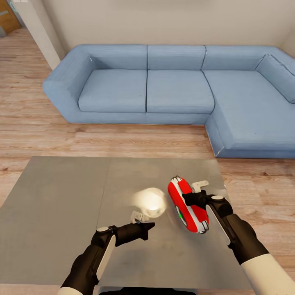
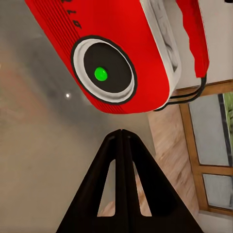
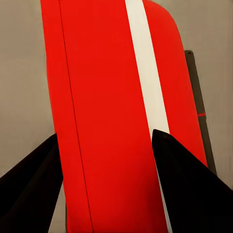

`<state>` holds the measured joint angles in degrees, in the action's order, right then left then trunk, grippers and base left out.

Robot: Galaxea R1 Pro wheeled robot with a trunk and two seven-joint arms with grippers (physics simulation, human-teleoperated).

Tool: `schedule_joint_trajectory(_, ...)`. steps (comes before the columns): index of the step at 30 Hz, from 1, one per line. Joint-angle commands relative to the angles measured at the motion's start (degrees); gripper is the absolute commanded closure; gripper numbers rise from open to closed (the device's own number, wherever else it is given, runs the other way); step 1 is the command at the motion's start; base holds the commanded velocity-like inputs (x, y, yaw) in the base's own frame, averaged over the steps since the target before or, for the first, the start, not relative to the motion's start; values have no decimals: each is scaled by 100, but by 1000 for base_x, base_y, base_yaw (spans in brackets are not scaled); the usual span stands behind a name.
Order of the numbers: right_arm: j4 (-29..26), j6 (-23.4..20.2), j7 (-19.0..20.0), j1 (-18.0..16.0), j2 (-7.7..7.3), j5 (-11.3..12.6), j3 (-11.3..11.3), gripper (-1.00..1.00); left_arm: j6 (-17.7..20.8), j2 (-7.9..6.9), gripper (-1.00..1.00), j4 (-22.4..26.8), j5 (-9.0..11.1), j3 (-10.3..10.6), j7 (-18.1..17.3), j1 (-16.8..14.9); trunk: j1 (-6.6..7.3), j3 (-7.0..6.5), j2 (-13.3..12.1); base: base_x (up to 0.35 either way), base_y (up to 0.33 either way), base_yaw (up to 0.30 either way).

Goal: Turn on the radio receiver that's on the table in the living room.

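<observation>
Left claw (image 2: 121, 133) fingers pressed together, pointed forward-right. Right claw (image 3: 107, 141) fingers spread wide, arm reached forward.

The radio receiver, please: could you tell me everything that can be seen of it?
The radio receiver is a rounded-oblong, glossy red body with white trim and a red handle strip. Its round black dial, ringed in white, shows a lit green dot. It is tilted, over the grey table on its right part. The right gripper straddles its body, fingers on either side; actual contact can't be confirmed. The left gripper, shut, points at the dial, apart from it.
</observation>
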<state>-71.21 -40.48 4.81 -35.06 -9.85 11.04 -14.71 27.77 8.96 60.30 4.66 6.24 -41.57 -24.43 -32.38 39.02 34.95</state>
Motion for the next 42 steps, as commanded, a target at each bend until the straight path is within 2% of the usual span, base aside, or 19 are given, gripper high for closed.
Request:
schedule_joint_trajectory(1,7,5,2,-1,0,11,4,100,0,0,100,0,0,0,0,0,0,0,0,0,0,0)
schedule_joint_trajectory(9,37,64,2,-1,0,36,14,100,0,0,100,-1,0,0,0,0,0,0,0,0,0,0)
schedule_joint_trajectory(17,70,413,111,-1,-4,41,18,100,0,0,100,-1,0,0,0,0,0,0,0,0,0,0)
schedule_joint_trajectory(24,459,666,249,-1,4,38,28,100,0,0,100,-1,0,0,0,0,0,0,0,0,0,0)
schedule_joint_trajectory(36,538,699,266,-1,9,38,23,100,-3,0,100,-1,0,0,0,0,0,0,0,0,0,0)
schedule_joint_trajectory(42,958,846,266,-1,8,31,11,100,-4,0,100,-3,0,0,0,0,0,0,0,0,0,0)
